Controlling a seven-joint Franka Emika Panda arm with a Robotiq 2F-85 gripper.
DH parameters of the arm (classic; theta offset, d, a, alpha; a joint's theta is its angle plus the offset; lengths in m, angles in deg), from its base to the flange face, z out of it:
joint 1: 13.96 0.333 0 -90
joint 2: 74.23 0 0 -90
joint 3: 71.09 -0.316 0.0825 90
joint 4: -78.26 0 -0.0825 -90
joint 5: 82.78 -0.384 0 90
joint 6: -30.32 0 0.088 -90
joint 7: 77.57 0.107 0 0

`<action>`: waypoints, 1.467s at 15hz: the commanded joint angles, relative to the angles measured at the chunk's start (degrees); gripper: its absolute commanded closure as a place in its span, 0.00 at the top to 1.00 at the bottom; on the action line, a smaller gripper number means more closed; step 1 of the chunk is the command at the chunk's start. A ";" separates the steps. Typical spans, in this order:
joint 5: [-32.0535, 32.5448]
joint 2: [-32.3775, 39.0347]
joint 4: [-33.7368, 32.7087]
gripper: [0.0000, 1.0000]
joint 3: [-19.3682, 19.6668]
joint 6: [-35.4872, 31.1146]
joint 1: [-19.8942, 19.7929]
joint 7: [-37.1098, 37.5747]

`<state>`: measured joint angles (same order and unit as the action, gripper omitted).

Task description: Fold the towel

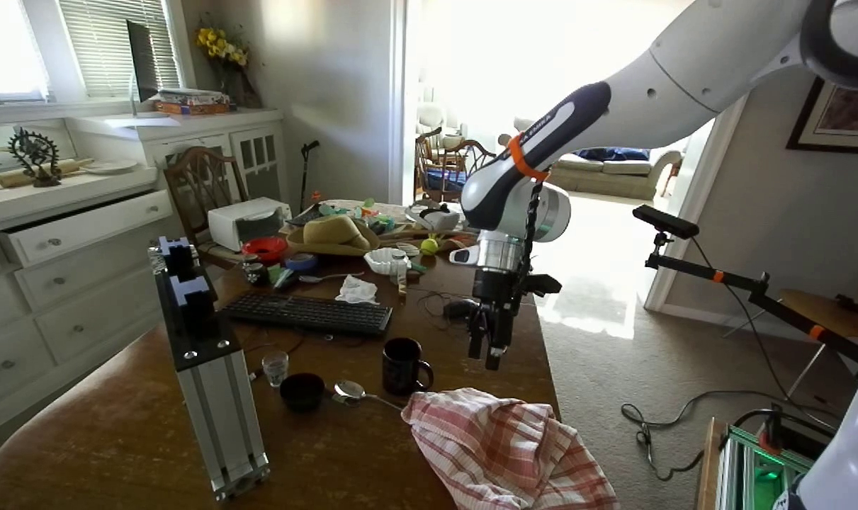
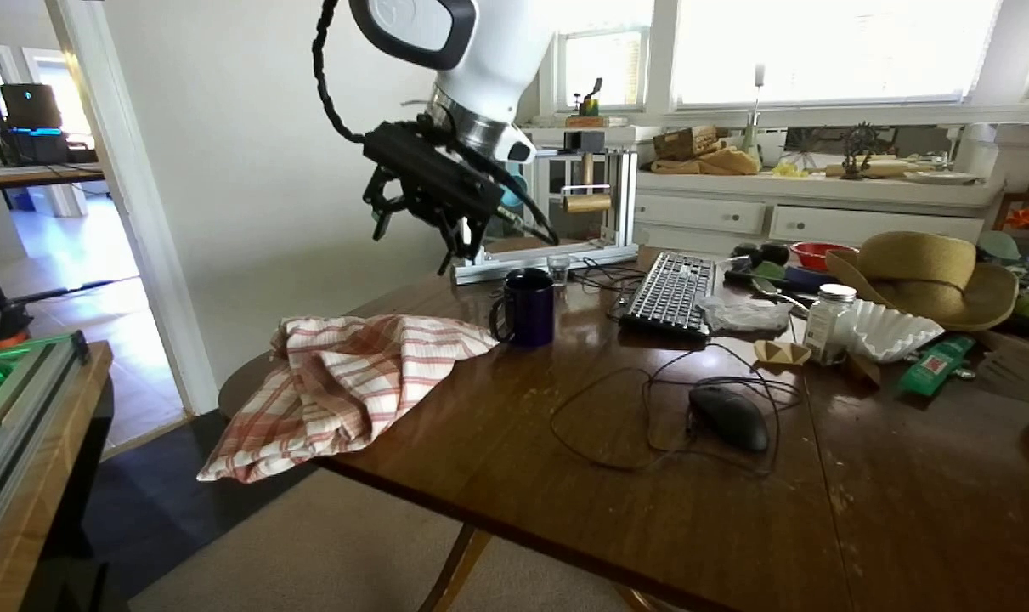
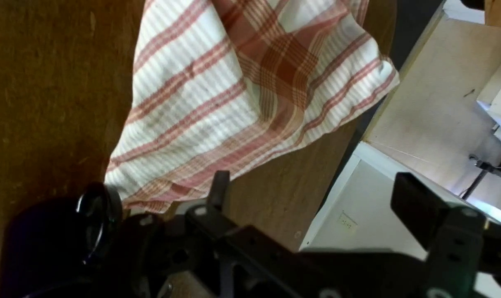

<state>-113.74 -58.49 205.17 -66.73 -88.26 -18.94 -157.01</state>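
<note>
Have the black two-fingered gripper (image 3: 314,177) raised, with wide-spread jaws, holding nothing. Find the rumpled red-and-white striped cloth towel (image 3: 217,91) below and ahead in the wrist view, with one corner just beside the dark glossy mug (image 2: 528,308) and long axis slanting away from there. Probably need to descend forward without bumping the mug. See, in an exterior view, a farther corner, cropped from the wrist view, drooping past the edge of the brown wooden table (image 2: 480,425) beneath.
</note>
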 commanded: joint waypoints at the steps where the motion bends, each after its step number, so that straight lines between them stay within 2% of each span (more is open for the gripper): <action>1: 0.72 7.00 -4.02 1.00 -1.23 0.50 -3.89 -2.96; 2: 1.80 8.32 -4.35 1.00 -1.08 -0.84 -3.91 -1.02; 3: 1.03 4.79 -1.92 1.00 -1.81 -0.39 -4.28 -1.40; 9: 0.96 8.37 -4.46 1.00 -2.52 0.67 -5.70 -2.47; 18: 1.84 17.70 -8.52 1.00 -5.80 -10.80 -6.86 -6.29; 22: 1.34 22.67 -12.09 1.00 -8.15 -8.92 -8.69 -7.01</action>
<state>-112.91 -40.50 196.81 -72.44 -97.86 -25.19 -162.49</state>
